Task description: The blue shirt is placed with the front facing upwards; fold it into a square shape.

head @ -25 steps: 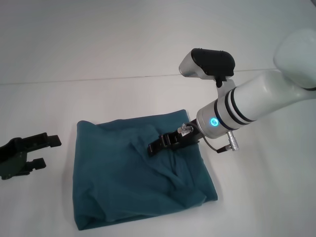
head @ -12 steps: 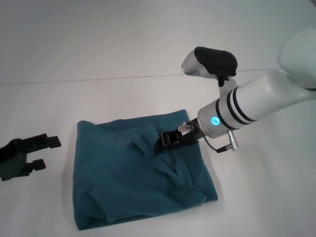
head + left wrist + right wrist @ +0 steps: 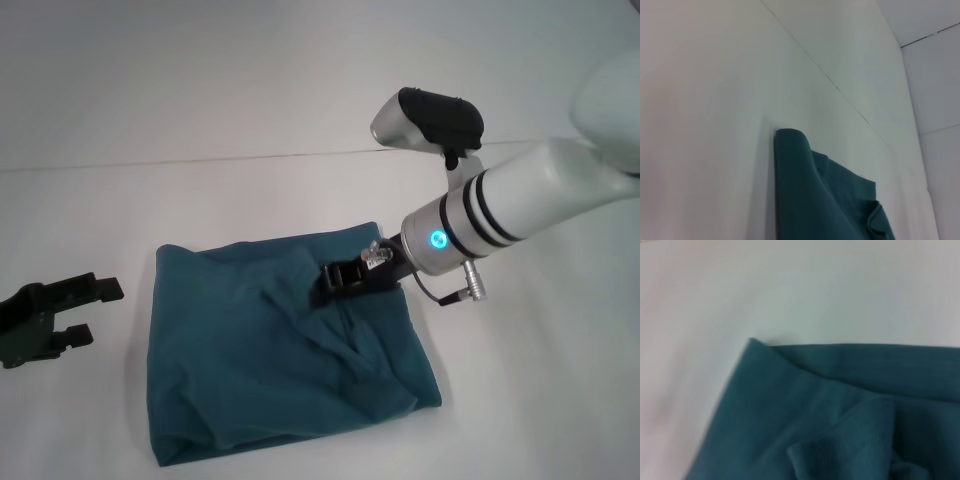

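Observation:
The blue shirt [image 3: 260,370] lies on the white table as a rumpled, roughly square bundle with creases across its middle. No lettering shows on it. My right gripper [image 3: 328,288] sits low over the shirt's upper right part, at a raised fold, with its white arm reaching in from the right. My left gripper [image 3: 100,310] hovers above the table left of the shirt, open and holding nothing. A rounded folded corner of the shirt [image 3: 805,200] appears in the left wrist view. The right wrist view looks closely at a shirt [image 3: 790,405] corner and a small bunched fold.
The white table [image 3: 250,110] stretches all around the shirt. A thin seam line [image 3: 200,160] crosses it behind the shirt. No other objects are in view.
My right gripper has closed on the shirt's upper part, and the creases near it have shifted. The left arm has not moved.

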Controlling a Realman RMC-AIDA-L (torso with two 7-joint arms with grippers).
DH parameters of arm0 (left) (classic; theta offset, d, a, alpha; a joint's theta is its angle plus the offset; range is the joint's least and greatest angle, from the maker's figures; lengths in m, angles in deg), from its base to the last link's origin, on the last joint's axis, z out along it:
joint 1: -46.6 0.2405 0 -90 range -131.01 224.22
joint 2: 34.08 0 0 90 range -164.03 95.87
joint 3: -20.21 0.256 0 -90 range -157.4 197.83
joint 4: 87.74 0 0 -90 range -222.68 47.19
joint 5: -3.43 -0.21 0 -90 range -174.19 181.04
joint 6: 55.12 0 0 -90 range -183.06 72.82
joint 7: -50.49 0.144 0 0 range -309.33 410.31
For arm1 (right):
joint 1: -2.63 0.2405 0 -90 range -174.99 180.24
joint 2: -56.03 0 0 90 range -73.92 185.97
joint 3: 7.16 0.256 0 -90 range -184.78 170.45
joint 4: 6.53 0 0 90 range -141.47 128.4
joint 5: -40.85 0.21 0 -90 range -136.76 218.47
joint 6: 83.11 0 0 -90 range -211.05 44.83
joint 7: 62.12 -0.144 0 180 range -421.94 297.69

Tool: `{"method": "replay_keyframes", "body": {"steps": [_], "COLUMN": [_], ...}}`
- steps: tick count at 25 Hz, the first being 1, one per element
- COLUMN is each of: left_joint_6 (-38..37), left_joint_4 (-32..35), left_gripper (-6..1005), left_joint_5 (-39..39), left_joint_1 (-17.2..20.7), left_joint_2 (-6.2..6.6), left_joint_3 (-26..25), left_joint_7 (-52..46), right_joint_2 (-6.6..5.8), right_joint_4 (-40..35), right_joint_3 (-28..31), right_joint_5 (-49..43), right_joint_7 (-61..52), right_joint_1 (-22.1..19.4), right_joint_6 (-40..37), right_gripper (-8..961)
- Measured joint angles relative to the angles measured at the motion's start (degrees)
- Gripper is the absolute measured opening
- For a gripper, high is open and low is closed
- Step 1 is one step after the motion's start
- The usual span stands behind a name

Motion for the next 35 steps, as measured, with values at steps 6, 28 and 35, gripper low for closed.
{"method": "replay_keyframes", "body": {"steps": [6, 28, 35], "left_joint_6": [0.0, -0.4, -0.3], "left_joint_4": [0.0, 0.0, 0.0], "left_gripper": [946, 946, 946], "left_joint_5": [0.0, 0.1, 0.1], "left_joint_1": [0.2, 0.3, 0.3], "left_joint_2": [0.14, 0.26, 0.16], "left_joint_3": [-0.2, -0.3, -0.3], "left_joint_7": [0.0, -0.1, 0.0], "right_joint_2": [-0.14, -2.33, -2.15], "right_joint_4": [-10.0, -17.1, -17.1], "right_joint_3": [0.1, 0.2, 0.0], "right_joint_5": [3.5, 2.8, 2.1], "right_joint_7": [-0.7, -4.4, -4.4], "right_joint_1": [-4.1, -7.2, -6.9], "right_joint_6": [-8.5, -8.9, -7.2], "right_gripper": [126, 124, 135]}}
